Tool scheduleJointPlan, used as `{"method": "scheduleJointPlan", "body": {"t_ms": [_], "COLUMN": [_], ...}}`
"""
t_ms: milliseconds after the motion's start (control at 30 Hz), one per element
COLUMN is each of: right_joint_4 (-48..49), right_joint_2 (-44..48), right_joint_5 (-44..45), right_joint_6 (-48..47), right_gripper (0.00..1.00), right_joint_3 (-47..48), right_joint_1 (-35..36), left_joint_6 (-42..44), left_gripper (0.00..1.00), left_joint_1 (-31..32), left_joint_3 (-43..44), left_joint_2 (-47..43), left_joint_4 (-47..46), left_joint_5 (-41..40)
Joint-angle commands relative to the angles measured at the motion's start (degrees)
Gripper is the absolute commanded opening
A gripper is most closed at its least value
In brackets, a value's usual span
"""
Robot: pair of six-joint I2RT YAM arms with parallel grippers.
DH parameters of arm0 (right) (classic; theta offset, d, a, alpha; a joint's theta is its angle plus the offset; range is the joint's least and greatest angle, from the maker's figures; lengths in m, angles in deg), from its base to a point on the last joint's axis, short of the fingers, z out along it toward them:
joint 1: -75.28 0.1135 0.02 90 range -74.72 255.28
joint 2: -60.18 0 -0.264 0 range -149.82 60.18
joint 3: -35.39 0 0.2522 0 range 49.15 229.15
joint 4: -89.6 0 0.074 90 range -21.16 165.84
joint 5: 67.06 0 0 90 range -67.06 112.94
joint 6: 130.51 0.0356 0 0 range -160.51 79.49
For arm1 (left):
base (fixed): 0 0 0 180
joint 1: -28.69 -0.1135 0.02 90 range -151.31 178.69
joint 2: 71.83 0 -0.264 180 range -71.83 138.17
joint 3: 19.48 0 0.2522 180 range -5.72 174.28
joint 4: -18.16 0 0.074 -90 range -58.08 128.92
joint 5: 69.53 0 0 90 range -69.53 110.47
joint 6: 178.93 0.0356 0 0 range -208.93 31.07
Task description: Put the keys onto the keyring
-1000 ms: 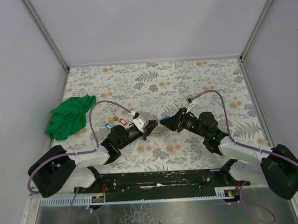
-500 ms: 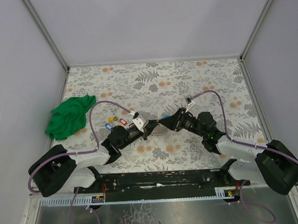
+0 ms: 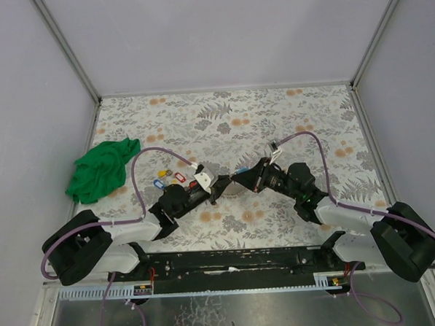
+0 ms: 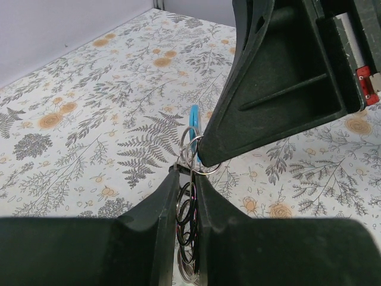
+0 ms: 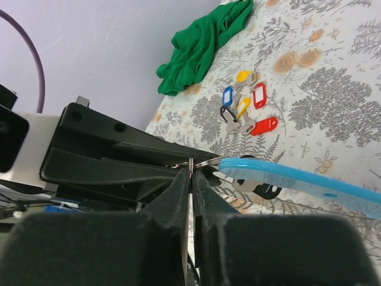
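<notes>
Left tool (image 4: 186, 179) and right tool (image 5: 191, 179) both pinch the keyring (image 4: 194, 119), nearly closed on it, guessing to spread it; loose keys (image 3: 172, 178) sit at 9 o'clock.

Bright, even, diffuse overhead light; faint soft shadows on floral tabletop (image 3: 274, 123). Wrist views: fingers (image 4: 143, 238) blurred up close, keyring (image 4: 194, 122) sharp.
</notes>
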State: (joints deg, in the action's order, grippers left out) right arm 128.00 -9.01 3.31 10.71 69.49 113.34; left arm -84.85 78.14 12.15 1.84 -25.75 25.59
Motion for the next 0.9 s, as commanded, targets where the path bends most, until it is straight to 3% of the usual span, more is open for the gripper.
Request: {"method": "scheduleJointPlan", "body": {"t_ms": [0,133,300,533,867], "right_joint_4": [-3.51,-12.28,-33.04,-58.54,-72.15], "right_joint_2": [3.92,6.07,6.01,3.73,-1.76], "right_joint_5": [0.19,-1.33,-5.8,-7.35,-9.63], "right_joint_6": [-6.26,-14.6,-31.4,-55.35,-78.14], "right_gripper": [0.04,0.0,0.0,0.0,0.0], "right_joint_3": [1.83,5.26,16.06,30.54,41.78], "right_joint_1": [-0.42,-0.51,-0.44,-0.45,-0.45], "left_joint_6": [-0.02,-0.49,0.33,3.76,4.88], "left_gripper": [0.03,0.1,0.27,0.37,0.4], "left_joint_1": [0.41,0.39,0.36,-1.79,-6.84], "left_joint_3": [0.1,-0.52,-1.23,-1.7,-3.34], "left_joint_2": [-0.46,-1.95,-5.86,-9.79,-19.06], "left_joint_4": [-6.12,-3.99,1.78,7.58,7.51], "left_joint_5": [-1.43,-0.88,2.77,9.76,18.74]}}
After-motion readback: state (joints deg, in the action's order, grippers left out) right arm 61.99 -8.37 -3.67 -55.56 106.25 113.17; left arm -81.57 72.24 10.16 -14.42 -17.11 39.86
